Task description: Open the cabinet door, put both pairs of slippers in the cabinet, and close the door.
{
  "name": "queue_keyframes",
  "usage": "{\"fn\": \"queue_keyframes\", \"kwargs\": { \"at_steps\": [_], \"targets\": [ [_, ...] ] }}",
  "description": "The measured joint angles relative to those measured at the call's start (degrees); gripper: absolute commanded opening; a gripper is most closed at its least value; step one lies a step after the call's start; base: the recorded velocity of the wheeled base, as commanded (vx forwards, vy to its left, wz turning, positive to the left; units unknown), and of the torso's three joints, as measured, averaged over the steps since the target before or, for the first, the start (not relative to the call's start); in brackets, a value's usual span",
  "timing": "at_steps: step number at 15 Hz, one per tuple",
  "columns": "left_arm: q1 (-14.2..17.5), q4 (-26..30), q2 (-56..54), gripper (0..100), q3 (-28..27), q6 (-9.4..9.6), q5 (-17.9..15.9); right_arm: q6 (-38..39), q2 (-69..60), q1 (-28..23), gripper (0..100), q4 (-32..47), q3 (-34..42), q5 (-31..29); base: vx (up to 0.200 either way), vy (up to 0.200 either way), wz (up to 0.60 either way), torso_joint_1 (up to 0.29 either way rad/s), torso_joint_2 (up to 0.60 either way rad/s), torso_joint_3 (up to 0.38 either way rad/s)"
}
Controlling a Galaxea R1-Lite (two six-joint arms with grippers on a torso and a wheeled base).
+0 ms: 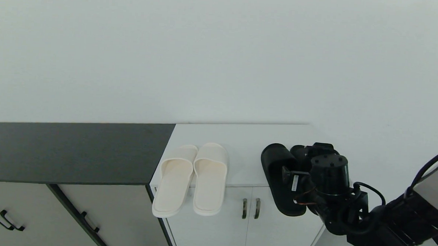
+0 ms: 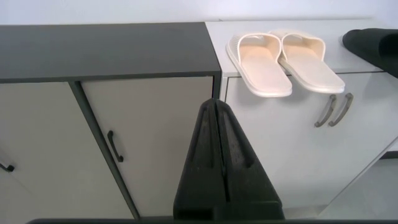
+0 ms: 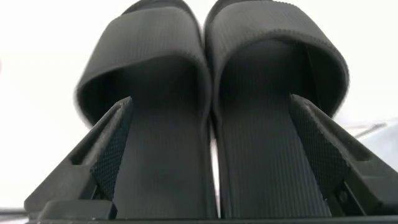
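Note:
A pair of black slippers lies on the white cabinet top, heels hanging over the front edge. My right gripper is open and straddles the pair, one finger along each outer side. A cream pair of slippers lies to the left on the same top, also overhanging. Below them the white cabinet's two doors are closed, with handles at the middle. My left gripper is shut and empty, held in front of the cabinets, below the cream slippers.
A lower-looking cabinet with a dark top and beige doors with black handles adjoins on the left. A plain white wall stands behind. The right wrist covers part of the black pair.

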Motion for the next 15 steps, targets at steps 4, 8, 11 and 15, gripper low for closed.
{"fn": "queue_keyframes", "kwargs": {
  "at_steps": [4,8,11,15],
  "targets": [
    [0.0,0.0,0.0,0,0.0,-0.01,0.0,0.04,3.72,-1.44,100,-0.05,-2.68,0.27,0.0,0.0,0.0,0.0,0.0,0.0],
    [0.0,0.0,0.0,0,0.0,-0.01,-0.01,-0.3,7.44,-2.96,100,-0.05,-7.12,0.27,0.0,0.0,0.0,0.0,0.0,0.0],
    [0.0,0.0,0.0,0,0.0,0.0,0.0,-0.38,9.79,-4.44,0,-0.11,-10.03,0.28,0.0,0.0,0.0,0.0,0.0,0.0],
    [0.0,0.0,0.0,0,0.0,0.0,-0.01,-0.51,11.11,-5.0,0,-0.2,-11.39,0.44,0.0,0.0,0.0,0.0,0.0,0.0]
  ]
}}
